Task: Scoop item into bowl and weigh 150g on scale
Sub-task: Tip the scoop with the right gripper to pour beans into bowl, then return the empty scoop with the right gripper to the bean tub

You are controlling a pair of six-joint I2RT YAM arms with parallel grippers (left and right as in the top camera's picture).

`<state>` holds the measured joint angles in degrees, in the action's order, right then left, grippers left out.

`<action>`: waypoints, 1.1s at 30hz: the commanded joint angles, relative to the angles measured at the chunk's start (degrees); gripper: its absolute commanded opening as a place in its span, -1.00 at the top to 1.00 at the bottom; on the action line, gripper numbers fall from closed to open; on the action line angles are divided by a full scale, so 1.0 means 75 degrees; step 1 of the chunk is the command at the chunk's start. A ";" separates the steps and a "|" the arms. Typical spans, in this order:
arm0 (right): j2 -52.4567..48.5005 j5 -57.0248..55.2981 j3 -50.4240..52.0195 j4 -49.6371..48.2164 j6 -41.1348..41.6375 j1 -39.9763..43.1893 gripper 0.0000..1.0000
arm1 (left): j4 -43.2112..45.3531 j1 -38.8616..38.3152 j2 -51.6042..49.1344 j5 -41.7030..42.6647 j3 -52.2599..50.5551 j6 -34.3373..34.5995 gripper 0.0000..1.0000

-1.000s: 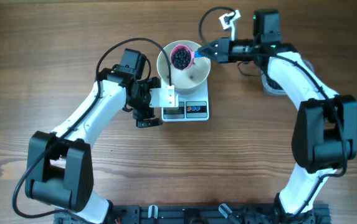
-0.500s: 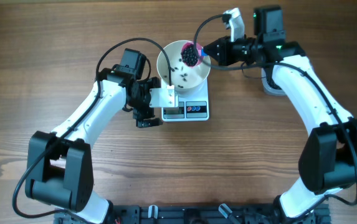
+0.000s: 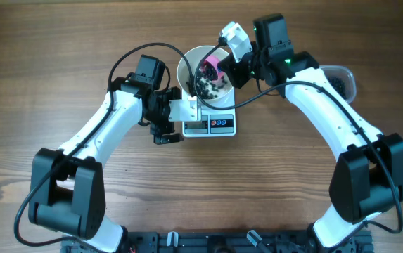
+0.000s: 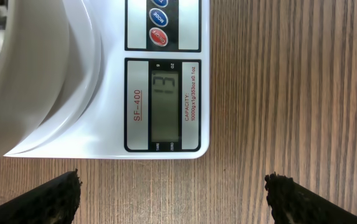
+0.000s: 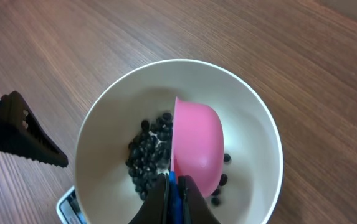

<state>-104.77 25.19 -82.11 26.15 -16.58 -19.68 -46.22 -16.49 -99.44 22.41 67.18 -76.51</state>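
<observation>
Big change from a second ago: back then the pink scoop (image 5: 197, 146) sat level over the far rim, heaped with beans, and the bowl (image 5: 253, 143) was bare. Half a second ago only a few beans had dropped in. Now the scoop is rolled over on its side inside the bowl, rounded back towards the wrist camera, and there's a proper dark pile of beans (image 5: 144, 165) on the bowl floor, mostly left of the scoop in that view, with a few strays on the other side. The right arm has swung in over the bowl, which uncovers a clear plastic tub (image 3: 338, 77) off to the right. Looks like dark beans are in it, but the arm hides part of it.

The right pincer (image 5: 173, 186) is squeezed narrow on the scoop's blue handle. The left pincer (image 4: 172, 199) hasn't budged: jaws wide, holding nothing, parked at the left edge of the scale (image 4: 109, 74), just above the table (image 3: 60, 42).

The bowl sits on the scale. The display (image 4: 164, 102) shows a digit I can't read for sure.
</observation>
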 commanded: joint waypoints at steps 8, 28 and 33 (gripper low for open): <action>0.1396 -0.0886 -0.0134 0.0530 -0.2046 -0.0379 0.92 | -0.0003 0.0020 -0.0079 0.0152 -0.0079 -0.0143 -1.00; 0.1399 -0.0595 -0.0108 0.0522 -0.2352 -0.0475 0.91 | -0.0003 0.0020 -0.0079 0.0152 -0.0079 -0.0143 -1.00; 0.1399 -0.0050 -0.0108 0.0487 -0.2119 -0.0475 0.73 | -0.0003 0.0020 -0.0079 0.0152 -0.0079 -0.0143 -1.00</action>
<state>-94.26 21.08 -82.50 30.44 -33.74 -23.00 -46.22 -16.49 -99.44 22.41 67.18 -76.51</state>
